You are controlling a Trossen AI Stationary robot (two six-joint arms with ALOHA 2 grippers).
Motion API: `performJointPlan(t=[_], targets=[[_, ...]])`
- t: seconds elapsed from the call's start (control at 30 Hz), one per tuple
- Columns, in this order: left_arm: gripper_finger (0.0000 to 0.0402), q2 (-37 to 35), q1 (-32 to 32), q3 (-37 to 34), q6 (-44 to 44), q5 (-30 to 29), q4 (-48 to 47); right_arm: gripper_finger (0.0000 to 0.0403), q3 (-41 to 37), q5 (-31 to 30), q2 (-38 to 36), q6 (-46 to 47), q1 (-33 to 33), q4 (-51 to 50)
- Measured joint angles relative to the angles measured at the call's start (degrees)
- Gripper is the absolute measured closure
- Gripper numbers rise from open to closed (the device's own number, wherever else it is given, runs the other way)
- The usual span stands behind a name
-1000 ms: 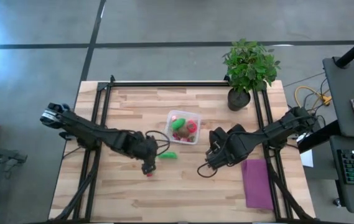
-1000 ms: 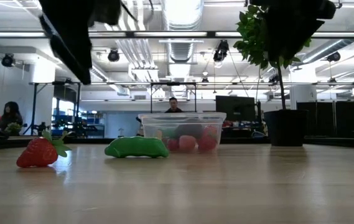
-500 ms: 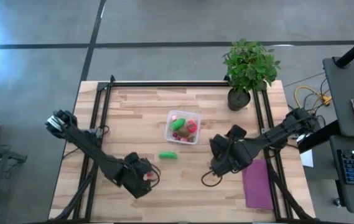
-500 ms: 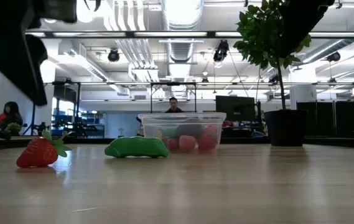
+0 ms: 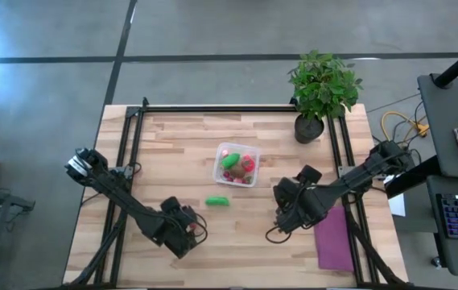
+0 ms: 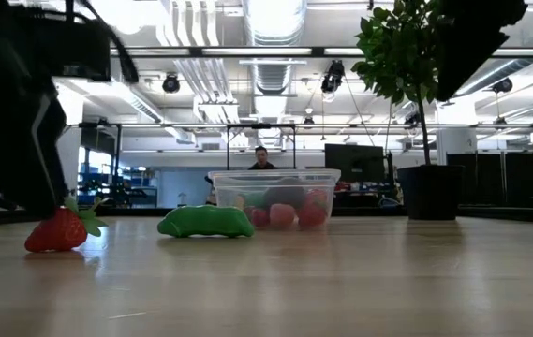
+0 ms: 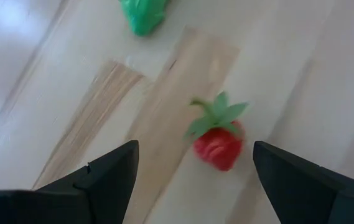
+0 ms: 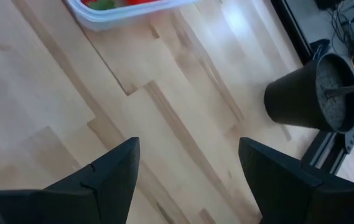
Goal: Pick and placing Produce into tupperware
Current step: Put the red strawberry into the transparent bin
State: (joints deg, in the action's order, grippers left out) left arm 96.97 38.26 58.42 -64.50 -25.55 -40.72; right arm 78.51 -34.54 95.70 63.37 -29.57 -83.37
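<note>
A red strawberry (image 7: 219, 147) with green leaves lies on the wood table; it also shows in the low view (image 6: 57, 231). My left gripper (image 7: 195, 149) hangs open just above it near the table's near-left part (image 5: 188, 233), one finger on each side, touching nothing. A green oblong piece (image 5: 218, 201) lies between the strawberry and the tupperware (image 5: 237, 164), which is clear and holds green, red and brown produce. My right gripper (image 8: 192, 180) is open over bare wood (image 5: 281, 226), right of the green piece.
A potted plant (image 5: 323, 89) stands at the far-right corner. A purple cloth (image 5: 332, 238) lies at the near right, beside my right arm. Black frame rails (image 5: 124, 137) run along the left, far and right sides. People sit in the room behind the table.
My left arm has drawn back toward the table's near edge and come down, so that the open gripper now hangs low over the strawberry. My right gripper has shifted a little toward the near-right. The strawberry, the green piece and the tupperware have stayed in place.
</note>
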Motion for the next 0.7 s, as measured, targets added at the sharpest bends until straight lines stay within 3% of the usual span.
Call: performJointPlan(t=[0.13,0.33,0.7], targets=[[0.0103,-0.1,-0.3,-1.9,-1.1,1.5,1.1,0.0138,-1.3,0.0,0.0,1.7,-0.2,0.2],[0.0103,-0.4,-1.3,-5.3,-1.1,4.0,12.5,0.0138,-3.3,0.5,0.0,4.5,-0.3,0.5],[0.0111,-0.4,-3.4,-6.5,2.2,4.4,13.1,0.0138,-3.8,1.0,0.0,5.7,-0.3,1.7]])
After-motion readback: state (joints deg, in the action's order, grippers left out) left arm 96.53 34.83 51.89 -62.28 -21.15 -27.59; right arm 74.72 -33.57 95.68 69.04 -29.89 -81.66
